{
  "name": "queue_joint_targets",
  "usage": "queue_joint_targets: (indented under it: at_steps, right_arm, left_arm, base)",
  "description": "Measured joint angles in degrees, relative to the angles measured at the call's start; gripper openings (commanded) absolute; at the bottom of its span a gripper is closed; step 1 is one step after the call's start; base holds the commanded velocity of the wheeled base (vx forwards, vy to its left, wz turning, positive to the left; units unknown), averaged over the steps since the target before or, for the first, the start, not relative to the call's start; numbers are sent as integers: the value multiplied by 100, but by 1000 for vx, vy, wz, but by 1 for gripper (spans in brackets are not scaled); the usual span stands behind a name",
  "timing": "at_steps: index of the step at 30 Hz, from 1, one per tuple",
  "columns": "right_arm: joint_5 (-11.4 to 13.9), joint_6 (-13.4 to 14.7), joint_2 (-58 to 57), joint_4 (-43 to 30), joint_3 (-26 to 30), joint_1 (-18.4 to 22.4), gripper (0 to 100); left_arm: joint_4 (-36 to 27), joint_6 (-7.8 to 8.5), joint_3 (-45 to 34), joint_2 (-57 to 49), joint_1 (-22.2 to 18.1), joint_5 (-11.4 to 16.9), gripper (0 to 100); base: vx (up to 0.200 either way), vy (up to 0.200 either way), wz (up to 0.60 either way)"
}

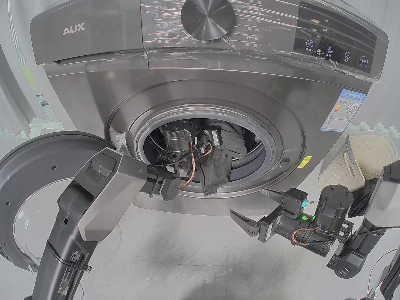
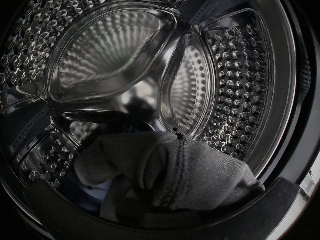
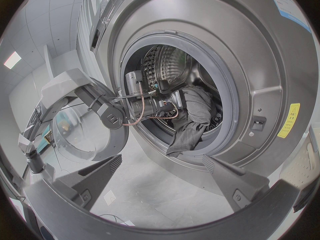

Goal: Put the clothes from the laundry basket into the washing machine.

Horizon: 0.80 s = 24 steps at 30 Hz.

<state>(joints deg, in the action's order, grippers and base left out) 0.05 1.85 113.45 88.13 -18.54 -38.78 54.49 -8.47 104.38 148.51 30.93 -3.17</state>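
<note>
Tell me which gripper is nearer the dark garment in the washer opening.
Left. The left gripper is in the opening, against the dark garment; the right gripper hangs outside, below.

The left arm has a boxy silver-grey shell over a black tube, with a black cable tie round its lower part. Its wrist is a cylinder of black and bare metal, and a braided copper-coloured cable loops along it. The right arm is black, with round motor housings, a small green light and a similar copper cable. The right gripper has two dark grey wedge-shaped fingers with dotted pads and a screw near each base.
</note>
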Motion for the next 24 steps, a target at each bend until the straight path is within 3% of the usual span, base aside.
queue_joint_targets:
  at_steps: [5, 10, 18, 24]
  right_arm:
    - [2, 0, 2, 1, -2, -5, 100]
    - [2, 0, 2, 1, -2, -5, 100]
    - [2, -2, 2, 0, -9, -5, 100]
    - [-5, 0, 2, 0, -15, -20, 100]
  left_arm:
    - [-6, -23, 54, 76, -15, -39, 100]
    - [-50, -165, -146, 54, -22, -104, 100]
    - [-532, -182, -1303, -440, -11, -49, 100]
    - [-1051, -140, -2116, -862, 57, 187, 100]
  base:
    - [0, 0, 0]
    - [0, 0, 0]
    - [0, 0, 0]
    - [0, 0, 0]
